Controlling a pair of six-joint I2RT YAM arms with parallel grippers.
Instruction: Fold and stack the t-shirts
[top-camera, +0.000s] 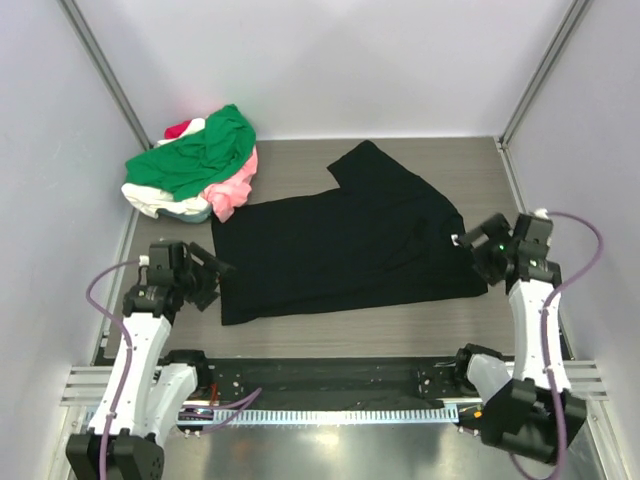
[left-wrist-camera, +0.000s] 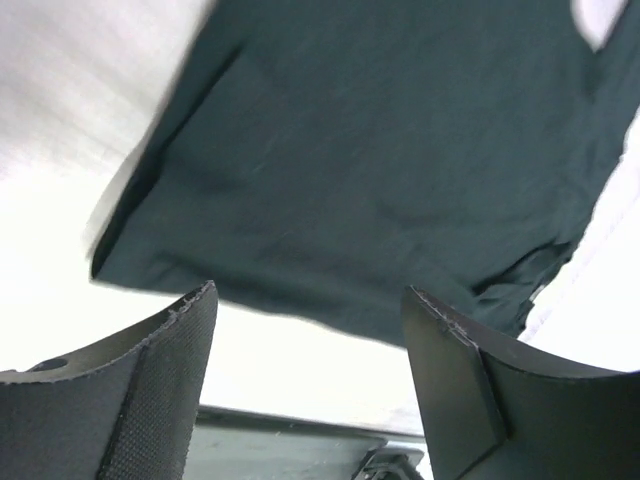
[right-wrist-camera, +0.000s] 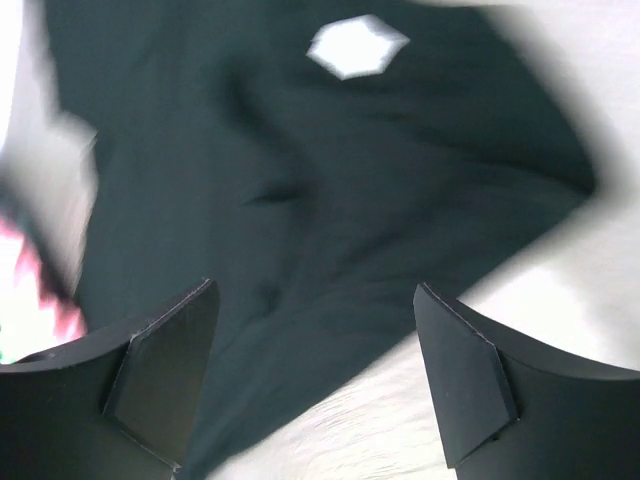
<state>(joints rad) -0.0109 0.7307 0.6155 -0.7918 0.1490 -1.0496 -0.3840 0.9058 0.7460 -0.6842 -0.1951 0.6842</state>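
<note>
Beside the black t-shirt, left tool and right tool gape empty; shirt pile far-left.

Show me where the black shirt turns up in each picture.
Top: black shirt, spread mid-table.
Left wrist: shirt fills the upper frame.
Right wrist: shirt fills most of the frame.
Shared landmark: pink shirt, beside it in top, at right wrist's left edge; absent from left wrist.
</note>
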